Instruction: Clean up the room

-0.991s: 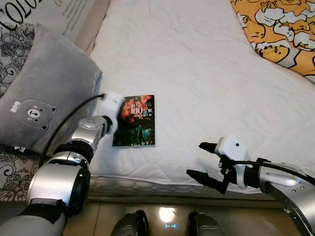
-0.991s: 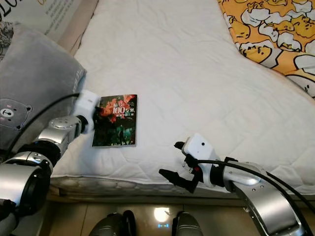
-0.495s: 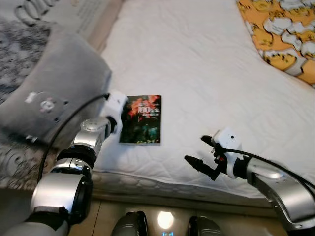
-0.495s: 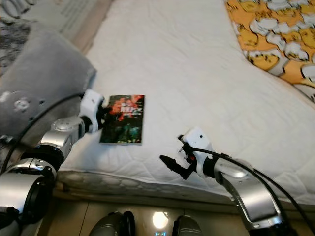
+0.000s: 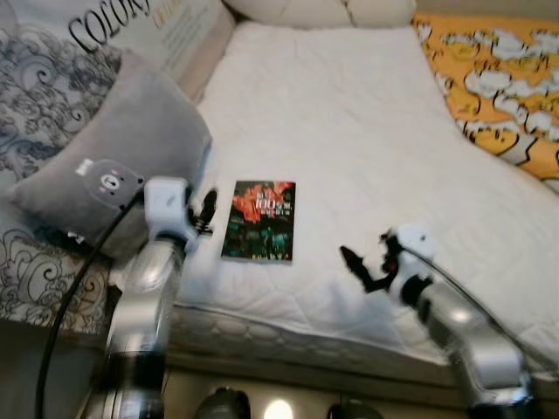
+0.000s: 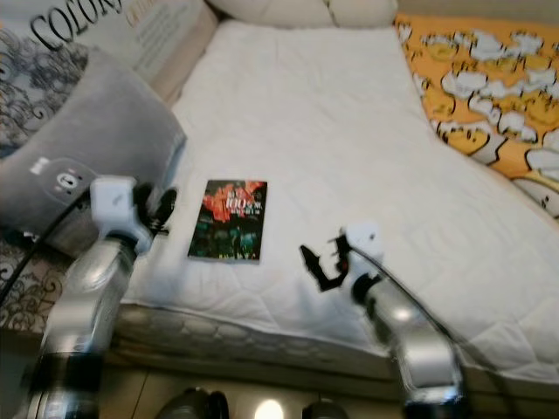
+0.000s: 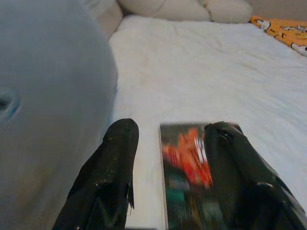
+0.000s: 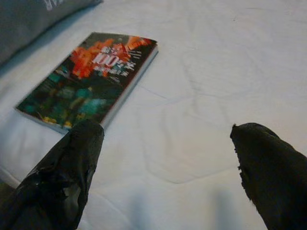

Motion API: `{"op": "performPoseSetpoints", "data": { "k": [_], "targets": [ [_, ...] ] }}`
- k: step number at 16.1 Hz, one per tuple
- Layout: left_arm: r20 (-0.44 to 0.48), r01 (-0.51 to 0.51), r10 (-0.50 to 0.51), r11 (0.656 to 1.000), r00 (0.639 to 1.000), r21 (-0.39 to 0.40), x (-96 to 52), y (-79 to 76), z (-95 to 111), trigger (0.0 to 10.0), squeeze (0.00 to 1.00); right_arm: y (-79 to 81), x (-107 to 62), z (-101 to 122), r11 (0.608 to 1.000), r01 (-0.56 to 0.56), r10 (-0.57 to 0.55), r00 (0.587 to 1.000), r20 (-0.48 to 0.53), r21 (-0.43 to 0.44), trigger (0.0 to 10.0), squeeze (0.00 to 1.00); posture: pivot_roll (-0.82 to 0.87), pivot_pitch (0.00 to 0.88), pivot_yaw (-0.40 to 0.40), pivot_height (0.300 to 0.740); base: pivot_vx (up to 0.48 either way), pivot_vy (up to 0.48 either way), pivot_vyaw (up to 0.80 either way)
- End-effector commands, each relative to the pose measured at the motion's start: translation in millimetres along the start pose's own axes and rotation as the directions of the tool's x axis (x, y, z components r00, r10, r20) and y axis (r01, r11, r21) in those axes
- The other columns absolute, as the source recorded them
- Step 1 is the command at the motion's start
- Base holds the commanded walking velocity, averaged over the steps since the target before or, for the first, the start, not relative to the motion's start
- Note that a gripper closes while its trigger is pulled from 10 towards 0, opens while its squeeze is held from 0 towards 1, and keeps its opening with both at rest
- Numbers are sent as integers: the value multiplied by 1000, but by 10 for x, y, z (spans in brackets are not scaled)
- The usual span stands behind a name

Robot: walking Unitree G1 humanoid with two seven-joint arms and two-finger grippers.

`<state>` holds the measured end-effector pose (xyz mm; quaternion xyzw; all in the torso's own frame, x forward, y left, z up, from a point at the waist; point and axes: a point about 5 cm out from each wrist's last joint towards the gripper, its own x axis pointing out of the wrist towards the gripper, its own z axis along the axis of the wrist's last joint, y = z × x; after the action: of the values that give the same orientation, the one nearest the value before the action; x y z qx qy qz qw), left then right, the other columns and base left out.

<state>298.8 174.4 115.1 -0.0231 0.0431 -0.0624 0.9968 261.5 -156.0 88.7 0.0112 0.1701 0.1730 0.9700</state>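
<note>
A dark paperback book [image 5: 259, 221] with a red and green cover lies flat on the white mattress [image 5: 349, 122], near its front left part. My left gripper [image 5: 206, 214] hovers just left of the book, open, beside the grey pillow [image 5: 113, 166]. In the left wrist view the book [image 7: 189, 160] lies ahead between the two black fingers [image 7: 108, 177], with nothing held. My right gripper [image 5: 361, 263] is open above the mattress, a short way right of the book. In the right wrist view the book [image 8: 88, 76] lies beyond the spread fingers [image 8: 72, 167].
A yellow patterned blanket [image 5: 507, 96] covers the bed's far right. White pillows [image 5: 323, 10] lie at the head. A printed cushion [image 5: 52, 70] stands behind the grey pillow. The mattress's front edge [image 5: 306, 336] drops to the floor.
The camera has pulled back and tilted up. My left gripper has drawn back from the book's top corner to its left side. My right gripper has moved over the mattress, nearer the book.
</note>
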Motion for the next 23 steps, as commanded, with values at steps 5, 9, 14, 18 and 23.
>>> {"op": "performPoseSetpoints", "data": {
  "k": [5,9,14,18,23],
  "targets": [
    [-146,-22,10,996,989,-81,-503,2,-209,10000,0,-90,-129,44,992,100,-109,989,103,82,10000,0,-41,31,15,740,0,0,0],
    [-112,-123,123,992,986,13,-594,78,-151,10000,0,-31,-113,108,993,108,-97,977,190,-50,10000,1000,-28,31,15,740,0,0,0],
    [-139,-96,99,995,985,32,-572,40,-100,10000,0,48,-81,90,994,65,-49,984,173,-86,10000,1000,-18,33,13,740,0,-176,0],
    [-150,-81,88,995,985,53,-541,7,-97,10000,263,48,-34,130,994,68,-51,980,192,-82,10000,1000,-19,24,18,740,0,-296,0],
    [-134,-80,88,995,987,64,-490,-3,-41,10000,247,51,-1,119,997,45,-33,986,161,-69,10000,808,-4,7,16,740,0,-323,0]
  ]
}}
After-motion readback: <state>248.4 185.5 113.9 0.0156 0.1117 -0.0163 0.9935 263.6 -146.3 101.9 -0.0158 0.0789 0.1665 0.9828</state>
